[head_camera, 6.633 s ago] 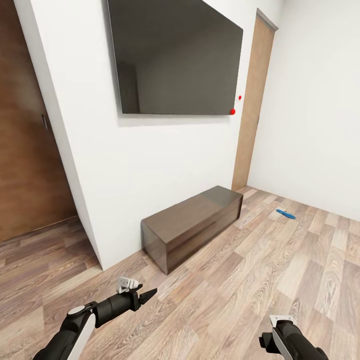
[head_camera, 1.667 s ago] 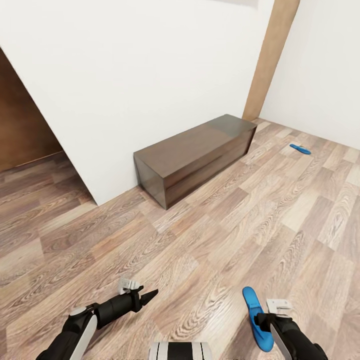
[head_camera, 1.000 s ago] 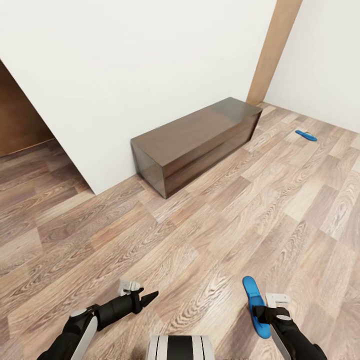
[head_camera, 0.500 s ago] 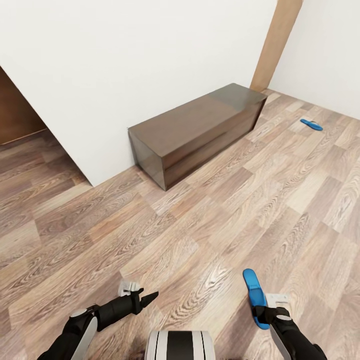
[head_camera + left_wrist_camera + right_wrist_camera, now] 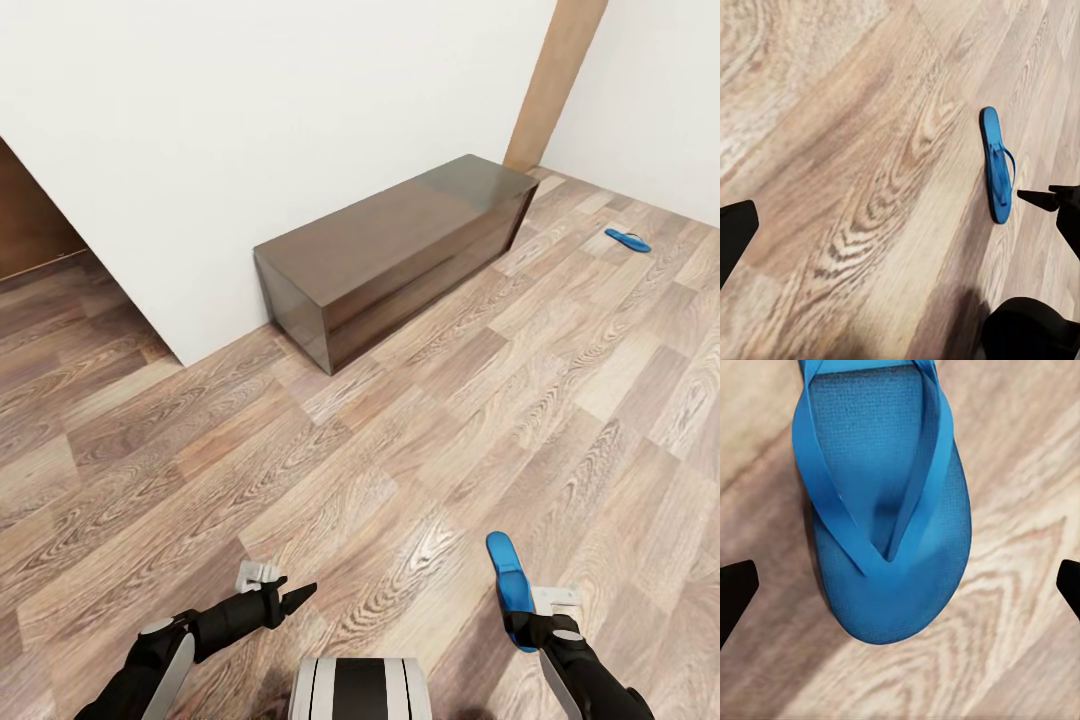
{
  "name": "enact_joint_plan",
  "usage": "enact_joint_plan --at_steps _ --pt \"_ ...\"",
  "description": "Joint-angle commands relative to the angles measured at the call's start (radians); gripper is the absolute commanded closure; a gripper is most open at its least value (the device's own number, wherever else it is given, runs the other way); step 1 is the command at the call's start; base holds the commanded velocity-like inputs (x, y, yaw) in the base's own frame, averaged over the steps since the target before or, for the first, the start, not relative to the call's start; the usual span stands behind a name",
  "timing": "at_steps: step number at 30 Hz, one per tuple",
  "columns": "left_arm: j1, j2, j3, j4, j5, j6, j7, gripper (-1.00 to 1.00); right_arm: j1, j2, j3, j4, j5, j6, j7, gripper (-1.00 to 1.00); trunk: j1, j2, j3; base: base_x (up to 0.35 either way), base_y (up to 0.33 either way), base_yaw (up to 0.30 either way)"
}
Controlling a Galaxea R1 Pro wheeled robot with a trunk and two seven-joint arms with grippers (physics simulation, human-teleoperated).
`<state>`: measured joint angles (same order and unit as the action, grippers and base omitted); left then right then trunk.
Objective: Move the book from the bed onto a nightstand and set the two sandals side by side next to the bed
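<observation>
My right gripper (image 5: 528, 628) hangs over the near sandal (image 5: 509, 588) on the floor (image 5: 400, 470), jaws spread wide on either side of it, gripping nothing. My left gripper (image 5: 296, 597), beside that sandal, holds nothing; I cannot tell how far it is open. Beyond stands a dark bench (image 5: 400, 255) against the wall (image 5: 300, 120). The second sandal (image 5: 627, 240) lies past the bench's far end.

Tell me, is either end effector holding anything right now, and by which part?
Nothing is held. The right end effector is open over the near sandal, which lies flat on the floor. The left end effector is open and empty.
</observation>
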<state>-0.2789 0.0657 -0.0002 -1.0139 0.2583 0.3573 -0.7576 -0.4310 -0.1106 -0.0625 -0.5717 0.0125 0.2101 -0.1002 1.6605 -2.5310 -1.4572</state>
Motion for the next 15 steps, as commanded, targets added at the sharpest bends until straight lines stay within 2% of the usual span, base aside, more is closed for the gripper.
enact_joint_plan --at_steps 1,8,15 --pt "0.000 0.000 0.000 0.000 0.009 0.009 -0.001 -1.00 0.000 0.000 0.000 -0.002 0.001 0.006 -0.002 -1.00 0.000 0.000 -0.001 0.012 0.000 0.000" --pt "0.000 0.000 0.000 0.000 0.009 0.008 -0.001 -1.00 0.001 0.000 0.000 -0.002 0.001 0.006 -0.002 -1.00 0.000 0.000 -0.001 0.167 0.000 0.000" --pt "0.000 0.000 0.000 0.000 0.009 0.008 -0.001 -1.00 0.000 0.000 0.000 -0.002 0.001 0.006 -0.002 -1.00 0.000 0.000 -0.001 0.025 0.000 0.000"
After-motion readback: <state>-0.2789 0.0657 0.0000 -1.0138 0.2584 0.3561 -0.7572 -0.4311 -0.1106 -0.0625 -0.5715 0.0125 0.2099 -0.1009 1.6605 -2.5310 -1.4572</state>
